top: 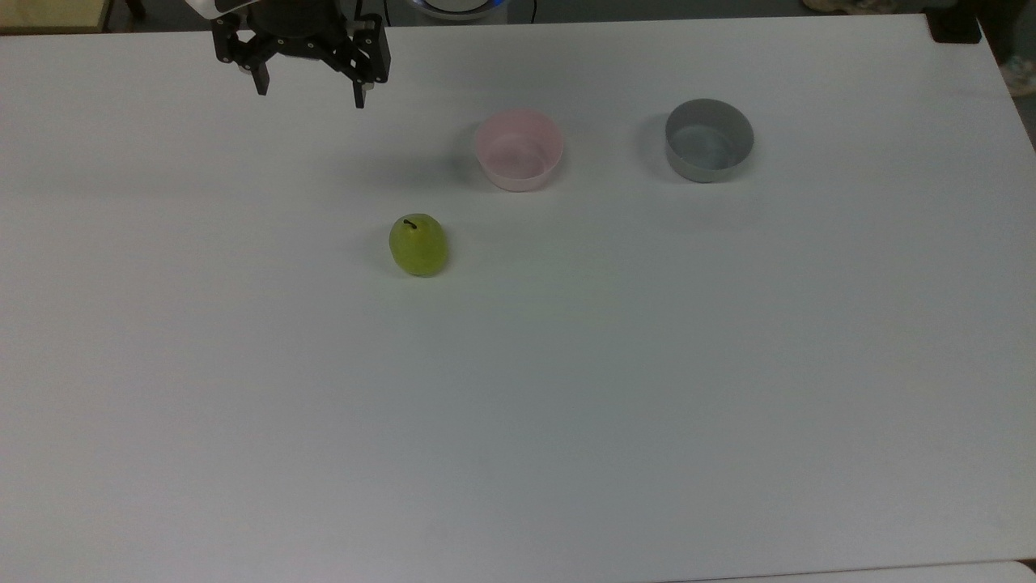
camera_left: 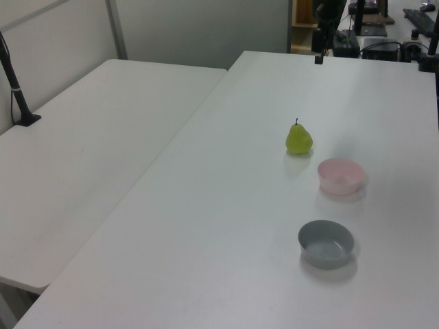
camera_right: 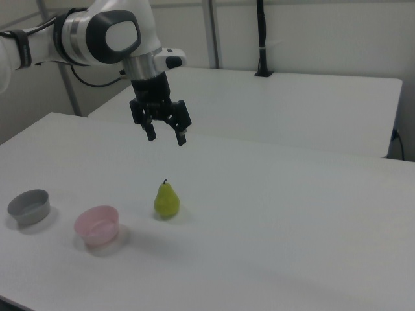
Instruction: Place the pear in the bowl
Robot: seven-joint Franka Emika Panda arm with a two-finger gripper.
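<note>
A yellow-green pear (top: pixel 418 244) with a short dark stem stands upright on the white table (top: pixel 566 389); it also shows as the pear (camera_left: pixel 298 139) in the left view and the pear (camera_right: pixel 166 199) in the right view. The pale pink bowl (top: pixel 519 149) sits empty to the top view's right of the pear, seen too as the bowl (camera_left: pixel 340 175) and the bowl (camera_right: pixel 96 225). My gripper (top: pixel 311 91) hangs open and empty near the table's far edge, well above the pear; the right view shows the gripper (camera_right: pixel 166 137) above and behind the fruit.
A grey straight-sided bowl (top: pixel 709 139) stands empty to the top view's right of the pink one, also the grey bowl (camera_left: pixel 326 242) and the grey bowl (camera_right: pixel 29 206). A second white table (camera_left: pixel 75 151) adjoins on the left view's left. A black post (camera_right: pixel 261 39) rises behind.
</note>
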